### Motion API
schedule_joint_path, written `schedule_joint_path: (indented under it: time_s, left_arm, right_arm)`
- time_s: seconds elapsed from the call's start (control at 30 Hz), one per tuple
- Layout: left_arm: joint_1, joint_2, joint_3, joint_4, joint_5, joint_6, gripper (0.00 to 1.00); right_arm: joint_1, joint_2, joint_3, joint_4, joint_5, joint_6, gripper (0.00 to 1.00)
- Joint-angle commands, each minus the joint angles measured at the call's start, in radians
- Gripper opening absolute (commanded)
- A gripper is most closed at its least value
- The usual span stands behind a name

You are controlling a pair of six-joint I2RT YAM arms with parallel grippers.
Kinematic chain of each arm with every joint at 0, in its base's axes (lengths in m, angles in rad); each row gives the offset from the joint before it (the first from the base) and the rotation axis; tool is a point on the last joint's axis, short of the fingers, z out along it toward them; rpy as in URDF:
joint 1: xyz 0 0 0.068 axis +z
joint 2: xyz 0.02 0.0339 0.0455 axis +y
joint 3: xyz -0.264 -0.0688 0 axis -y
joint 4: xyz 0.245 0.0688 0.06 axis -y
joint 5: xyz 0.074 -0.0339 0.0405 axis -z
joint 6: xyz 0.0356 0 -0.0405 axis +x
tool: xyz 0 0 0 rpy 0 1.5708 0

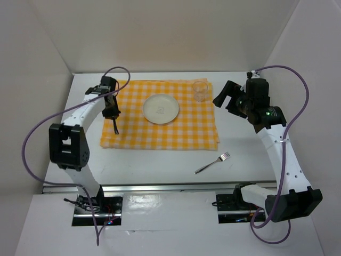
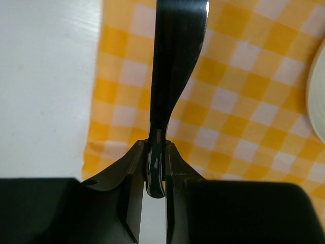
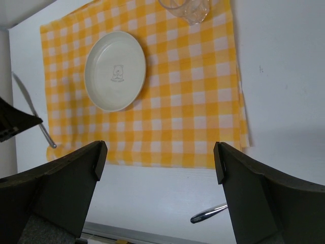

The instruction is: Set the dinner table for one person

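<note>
Dinner table (image 1: pixel 160 165), plate (image 1: pixel 161 109) and glass (image 1: pixel 200 90) on checked cloth (image 1: pixel 160 136), knife (image 2: pixel 175 76) gripped

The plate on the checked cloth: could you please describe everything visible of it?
The plate is round, shallow and cream-white, ceramic by its look, with a raised rim and a small grey bear-like drawing at its centre. It lies flat and empty near the middle of the checked cloth, which alone touches it; the glass stands apart beyond it, to the right.
</note>
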Motion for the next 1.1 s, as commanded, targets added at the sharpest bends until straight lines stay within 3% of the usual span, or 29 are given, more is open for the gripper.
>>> schedule_joint_path:
  time_s: [0.0,0.2,0.37,0.53,0.6,0.73,0.87,1.07]
  left_arm:
    - [-0.044,0.11,0.122,-0.017,0.051,0.117,0.0]
    - [-0.09,0.265,0.215,-0.049,-0.033,0.117,0.0]
    - [-0.127,0.413,0.362,-0.138,-0.149,0.127,0.0]
    - [-0.138,0.473,0.423,-0.16,-0.139,0.127,0.0]
    - [-0.138,0.484,0.433,-0.149,-0.122,0.127,0.0]
    - [-0.138,0.56,0.5,-0.183,-0.121,0.139,0.0]
    - [-0.138,0.602,0.563,-0.232,-0.121,0.139,0.11]
    - [-0.138,0.558,0.552,-0.223,-0.121,0.105,0.49]
  right_arm:
    - [0.006,-0.021,0.051,-0.036,0.039,-0.019,1.0]
    - [0.006,-0.011,-0.013,-0.142,0.073,-0.006,1.0]
    - [0.006,-0.029,-0.247,-0.162,0.045,0.085,1.0]
    - [0.027,-0.015,-0.386,-0.197,0.032,0.218,1.0]
    - [0.037,-0.043,-0.452,-0.188,0.032,0.253,0.9]
    - [0.046,-0.151,-0.539,-0.144,0.055,0.321,0.86]
    - [0.055,-0.182,-0.559,-0.153,0.076,0.393,0.84]
    - [0.133,-0.16,-0.607,-0.113,0.076,0.436,0.79]
